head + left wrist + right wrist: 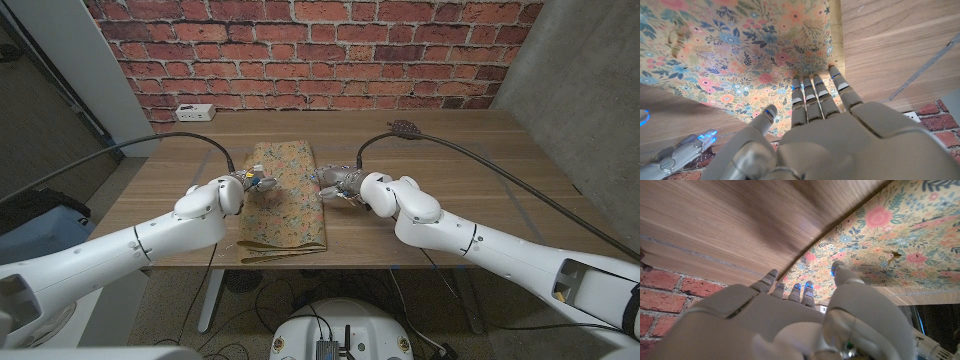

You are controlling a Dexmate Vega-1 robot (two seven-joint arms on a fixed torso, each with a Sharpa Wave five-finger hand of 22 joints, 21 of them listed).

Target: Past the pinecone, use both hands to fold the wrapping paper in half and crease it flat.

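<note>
Head view: pinecone (404, 127) far beyond wrapping paper (284, 200), partly covered by the right arm's cable.

We see a red brick wall (310, 50) across the top of the frame, a white power strip (194, 111) at its base, upper left. Grey concrete wall (575, 70) at the right. Wooden table (470, 160) centre; grey floor (150, 320) with loose cables (270, 295) below.

Tabletop (470, 150): light wood planks, a thin pale line crossing it near the right edge.
Power strip (194, 111): white, on the tabletop's far left corner.
Floor cables (290, 292): dark tangle under the near edge.
</note>
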